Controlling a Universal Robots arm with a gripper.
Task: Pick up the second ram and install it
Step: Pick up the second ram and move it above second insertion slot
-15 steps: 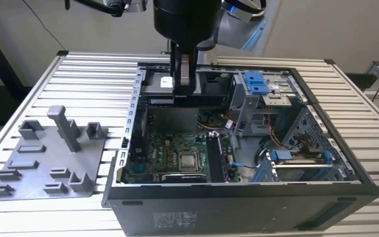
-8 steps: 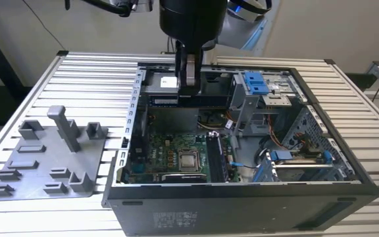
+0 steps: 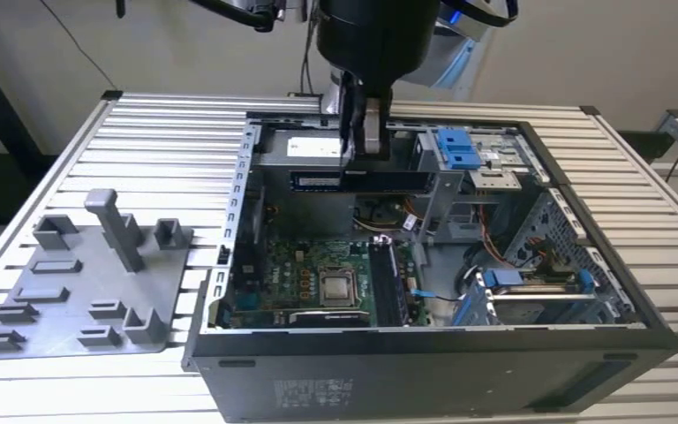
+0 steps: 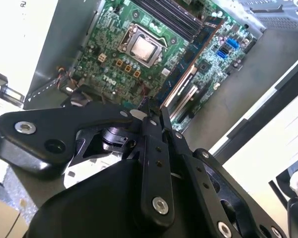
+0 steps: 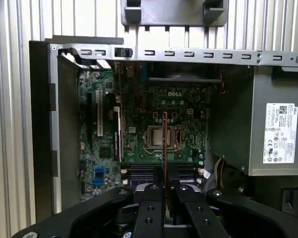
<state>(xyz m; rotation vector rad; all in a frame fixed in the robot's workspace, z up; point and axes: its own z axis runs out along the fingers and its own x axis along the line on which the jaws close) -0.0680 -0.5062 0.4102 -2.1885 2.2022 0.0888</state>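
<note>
Nearest you, the grey tray (image 3: pixel 80 305) is sitting at the near corner of the worktop (image 3: pixel 162 141) on the exterior view's left, beside the open computer case (image 3: pixel 433 371). Farther back, over the case's far half, your gripper (image 3: pixel 363 157) is clamping the second ram (image 3: pixel 392 182) by its top edge, with the white label (image 3: pixel 315 179) pointing toward the exterior view's left.

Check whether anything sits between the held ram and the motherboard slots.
Nothing visible does. The gripper is shut on the second ram above the open case, and in the first wrist view the space down to the black slots looks unobstructed.
</note>
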